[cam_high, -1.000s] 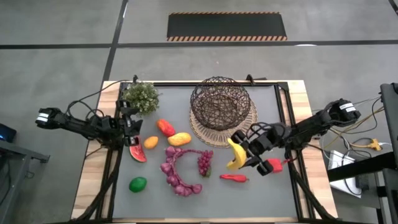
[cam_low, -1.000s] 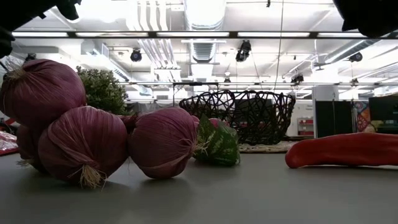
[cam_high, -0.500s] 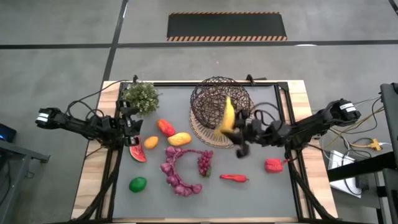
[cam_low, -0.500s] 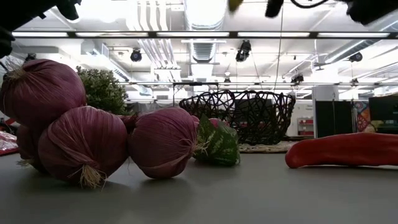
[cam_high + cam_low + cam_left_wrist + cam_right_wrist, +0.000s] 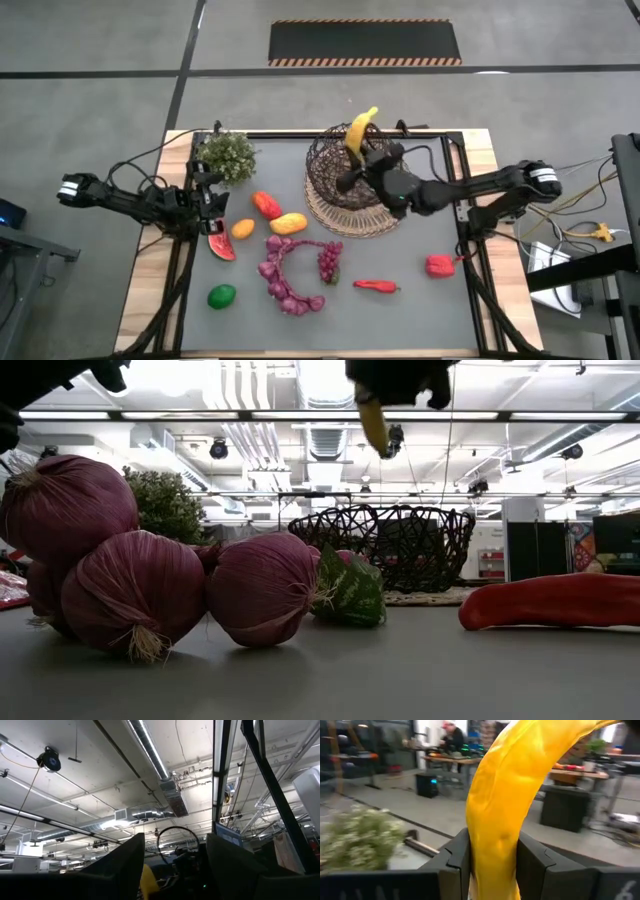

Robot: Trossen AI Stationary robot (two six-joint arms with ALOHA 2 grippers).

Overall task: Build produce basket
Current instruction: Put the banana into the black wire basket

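One table [image 5: 440, 310]. One basket [image 5: 335, 170] directly below the right gripper [image 5: 362, 168], sitting on one woven mat [image 5: 330, 220]. Right gripper over the basket, fingers clamped narrow on one banana [image 5: 358, 131], which sticks up past the far rim. One left gripper [image 5: 212, 205] waits at the table's left side, fingers part open, empty, well apart from the basket. One leafy plant [image 5: 227, 155] beside it. One string of purple onions [image 5: 280, 275], one watermelon slice [image 5: 220, 246], one grape bunch [image 5: 328, 261], one mango [image 5: 289, 223], two red peppers, one lime [image 5: 221, 296], one orange [image 5: 242, 229].

One basket [image 5: 347, 165], one mat [image 5: 345, 218], one plant [image 5: 226, 155], one banana [image 5: 357, 134], two red peppers [image 5: 376, 286], one lime [image 5: 221, 296], one grape bunch [image 5: 328, 260] are showing.
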